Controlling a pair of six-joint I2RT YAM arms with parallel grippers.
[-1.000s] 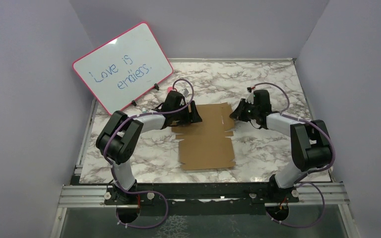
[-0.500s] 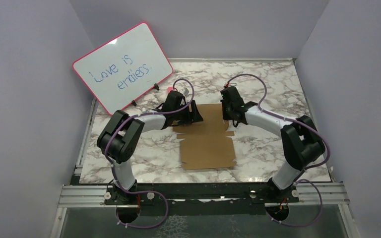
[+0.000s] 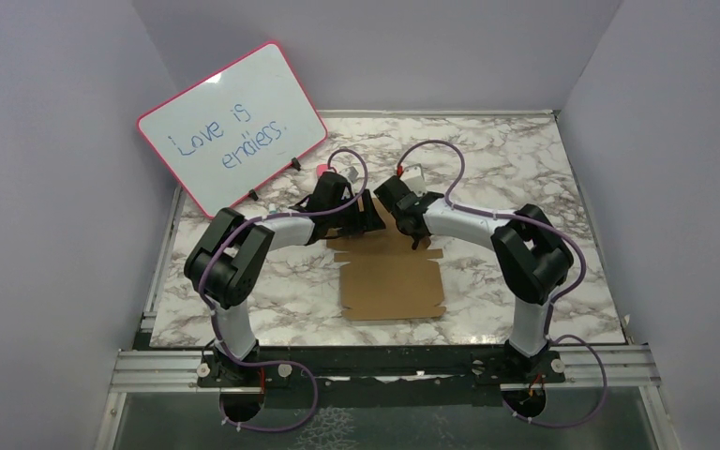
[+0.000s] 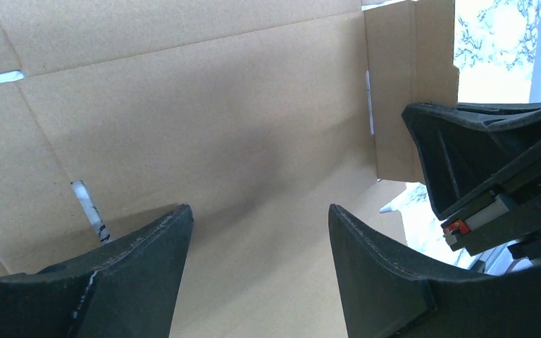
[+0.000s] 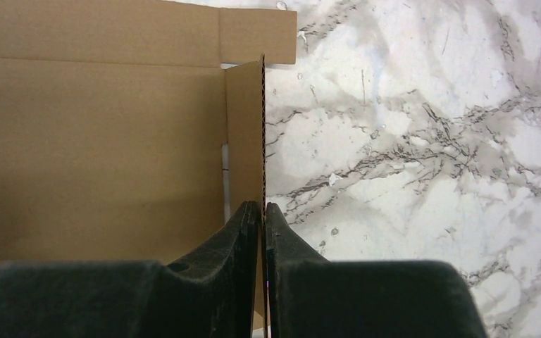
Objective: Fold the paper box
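the paper box (image 3: 392,281) lies in the middle of the table (image 3: 525,169). it is mostly flat, with its near panel towards the arm bases and its far part under the two pincers. the right pincer (image 5: 263,211) is closed on the thin edge of a side flap (image 5: 245,134). in the right wrist view this flap stands upright beside the main panel, and its corrugated edge runs straight out from between the fingers. the left pincer (image 4: 257,215) has its fingers wide apart and holds nothing. it hangs just over the cardboard, close to the right pincer. it is not possible to tell whether its fingers touch the sheet.

the step in hand seems to be raising this side flap along its crease. to do it well, the right pincer should turn the flap about the crease line and not pull it, because a pull would probably slide the whole sheet on the smooth table. the left pincer is well placed to press the main panel down beside the crease, so that the fold comes out sharp. the grip is only on the edge, so the motion should be slow, or the flap may slip out or bend in a wrong place. most panels lie flat, so the box is far from finished.
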